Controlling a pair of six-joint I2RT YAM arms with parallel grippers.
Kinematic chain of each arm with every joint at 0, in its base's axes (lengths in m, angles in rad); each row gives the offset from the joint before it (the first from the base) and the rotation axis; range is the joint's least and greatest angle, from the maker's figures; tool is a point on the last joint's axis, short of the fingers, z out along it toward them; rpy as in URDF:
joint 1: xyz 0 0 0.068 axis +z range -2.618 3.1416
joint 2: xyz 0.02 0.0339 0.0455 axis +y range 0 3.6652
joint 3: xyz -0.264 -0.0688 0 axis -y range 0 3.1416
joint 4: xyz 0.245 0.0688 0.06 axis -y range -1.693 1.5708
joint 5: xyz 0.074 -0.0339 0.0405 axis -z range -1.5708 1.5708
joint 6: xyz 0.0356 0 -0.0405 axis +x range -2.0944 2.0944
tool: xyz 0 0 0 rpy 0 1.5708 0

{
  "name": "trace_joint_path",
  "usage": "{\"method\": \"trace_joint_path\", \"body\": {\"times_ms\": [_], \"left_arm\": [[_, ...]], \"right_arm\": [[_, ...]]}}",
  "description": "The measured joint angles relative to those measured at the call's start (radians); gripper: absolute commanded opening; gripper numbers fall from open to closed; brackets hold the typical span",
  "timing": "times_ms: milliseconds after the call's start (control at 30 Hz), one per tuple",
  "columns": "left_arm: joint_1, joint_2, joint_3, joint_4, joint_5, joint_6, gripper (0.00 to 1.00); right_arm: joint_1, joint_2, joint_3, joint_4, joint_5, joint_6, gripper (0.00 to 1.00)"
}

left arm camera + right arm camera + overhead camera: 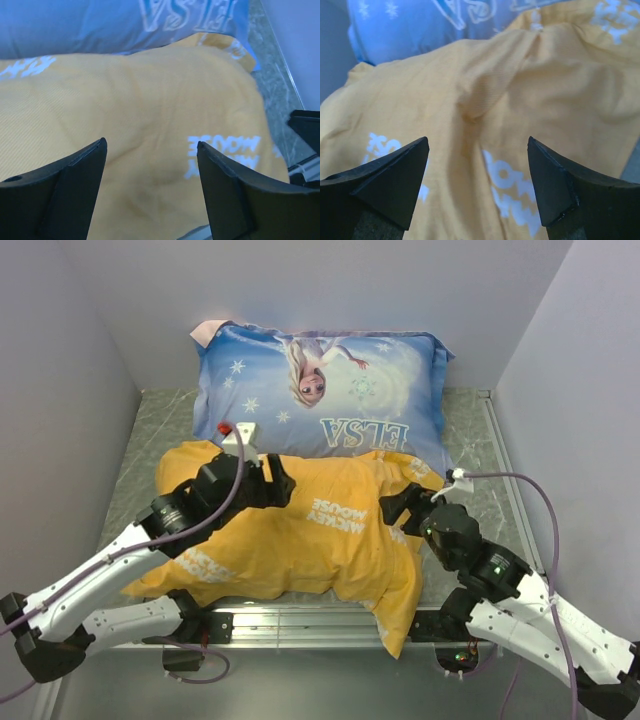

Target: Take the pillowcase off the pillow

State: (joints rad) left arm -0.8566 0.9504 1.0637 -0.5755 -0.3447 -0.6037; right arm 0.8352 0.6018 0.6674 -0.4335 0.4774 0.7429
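Note:
The yellow-orange pillowcase with white "Mickey Mouse" lettering lies across the near half of the table, still plump, with one loose corner hanging over the front edge. The white pillow is hidden inside it. My left gripper is open above the case's upper middle; in the left wrist view the case fills the space between the open jaws. My right gripper is open over the case's right part; in the right wrist view a raised fold of the case lies just ahead of the open jaws.
A blue Elsa-printed pillow lies behind the case, touching its far edge. Grey walls close in on the left, back and right. The table's metal front rail runs under the case's near edge.

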Motion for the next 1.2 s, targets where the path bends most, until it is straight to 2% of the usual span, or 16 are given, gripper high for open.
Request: {"method": "trace_joint_path", "body": {"times_ms": [100,133,233,467,600,700,733,800,833,900,1033,1200], "left_arm": [[-0.076,0.085,0.096,0.019,-0.008,0.034,0.79],[-0.11,0.13,0.132,0.025,-0.014,0.045,0.79],[-0.19,0.266,0.216,0.063,-0.021,0.072,0.79],[-0.293,0.591,0.402,0.084,-0.063,0.125,0.8],[-0.313,0.686,0.443,0.088,-0.072,0.136,0.76],[-0.319,0.721,0.444,0.088,-0.071,0.136,0.63],[-0.319,0.73,0.444,0.09,-0.071,0.135,0.51],[-0.319,0.736,0.444,0.093,-0.068,0.129,0.33],[-0.319,0.736,0.444,0.095,-0.066,0.126,0.16],[-0.32,0.736,0.444,0.101,-0.065,0.118,0.0],[-0.32,0.728,0.431,0.091,-0.097,0.1,0.0],[-0.318,0.634,0.323,0.08,-0.135,0.057,0.0]], "right_arm": [[-0.013,-0.042,-0.041,-0.046,0.026,0.035,0.77],[-0.018,-0.053,-0.062,-0.058,0.028,0.047,0.69],[-0.027,-0.077,-0.116,-0.083,0.026,0.074,0.62],[-0.031,-0.075,-0.165,-0.084,-0.005,0.106,0.61],[-0.033,-0.076,-0.193,-0.07,-0.031,0.112,0.62],[-0.034,-0.082,-0.195,-0.066,-0.039,0.113,0.64],[-0.034,-0.086,-0.195,-0.066,-0.042,0.114,0.66],[-0.035,-0.1,-0.196,-0.066,-0.046,0.116,0.68],[-0.035,-0.109,-0.197,-0.067,-0.05,0.117,0.71],[-0.035,-0.127,-0.197,-0.067,-0.055,0.12,0.74],[-0.035,-0.14,-0.197,-0.068,-0.062,0.119,0.76],[-0.035,-0.14,-0.197,-0.064,-0.085,0.109,0.79]]}}
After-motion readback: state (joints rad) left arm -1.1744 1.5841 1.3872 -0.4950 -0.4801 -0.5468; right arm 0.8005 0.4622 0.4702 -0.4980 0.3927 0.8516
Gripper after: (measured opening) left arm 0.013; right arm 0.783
